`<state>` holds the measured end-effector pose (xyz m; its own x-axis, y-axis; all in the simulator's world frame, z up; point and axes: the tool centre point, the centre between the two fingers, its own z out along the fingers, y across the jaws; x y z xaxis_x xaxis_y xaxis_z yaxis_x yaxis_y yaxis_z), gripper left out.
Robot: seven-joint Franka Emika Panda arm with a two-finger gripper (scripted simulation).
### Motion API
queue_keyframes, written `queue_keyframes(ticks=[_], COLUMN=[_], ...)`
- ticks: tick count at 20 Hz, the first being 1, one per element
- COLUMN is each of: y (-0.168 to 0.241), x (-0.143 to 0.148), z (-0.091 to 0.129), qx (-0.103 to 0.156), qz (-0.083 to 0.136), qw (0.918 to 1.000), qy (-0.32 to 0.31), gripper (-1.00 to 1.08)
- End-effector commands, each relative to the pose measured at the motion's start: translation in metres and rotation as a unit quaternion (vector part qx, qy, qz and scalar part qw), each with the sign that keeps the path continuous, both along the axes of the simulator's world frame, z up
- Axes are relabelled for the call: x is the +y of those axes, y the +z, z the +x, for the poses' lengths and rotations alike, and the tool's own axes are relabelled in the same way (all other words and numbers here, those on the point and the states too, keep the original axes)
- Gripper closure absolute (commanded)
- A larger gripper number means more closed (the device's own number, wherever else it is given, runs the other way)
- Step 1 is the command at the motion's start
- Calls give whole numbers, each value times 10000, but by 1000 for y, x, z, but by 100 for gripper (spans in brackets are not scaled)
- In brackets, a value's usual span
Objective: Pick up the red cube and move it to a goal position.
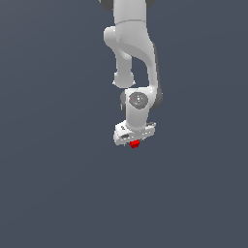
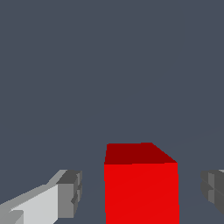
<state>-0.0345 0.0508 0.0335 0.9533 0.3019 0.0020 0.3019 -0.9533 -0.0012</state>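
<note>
From my seat I have the gripper [image 2: 142, 190] pointing down over a plain slate-grey floor [image 1: 48, 184], with the white arm [image 1: 133, 53] dropping in from the top of the exterior view. The red cube [image 2: 141, 188] sits between the two fingers — that much the wrist view makes plain. On one side I see a grey fingertip pad [image 2: 72, 192] on its white finger, on the other only the edge of a second grey pad [image 2: 213, 190] at the frame's border. There is a clear strip of grey floor between the cube and each pad, so the jaws stand apart and neither pad touches the cube. The gap on the side of the white finger looks about as wide as the gap on the other side, so the cube lies roughly centred in the opening.

In the exterior view the cube [image 1: 134, 144] shows as a tiny bright red block just under the gripper's [image 1: 134, 141] white body, towards the middle of it and far narrower than that body. The fingers themselves are too small there for me to make out. Whether the cube rests on the floor or hangs a little above it — I cannot tell from either view.
</note>
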Motion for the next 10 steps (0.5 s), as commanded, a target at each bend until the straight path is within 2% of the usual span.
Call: queue_keyframes(ticks=[1,4,5,10], y=[-8,-12,-12,-12], x=[2,3,3,3], z=[-2,-3,-3,-3], qx=[2,6,6,6], qz=[1,1,1,1], qw=[10000,9999,9999,9999], qy=[91,123,123,123], gripper=[-92,-92,108,108])
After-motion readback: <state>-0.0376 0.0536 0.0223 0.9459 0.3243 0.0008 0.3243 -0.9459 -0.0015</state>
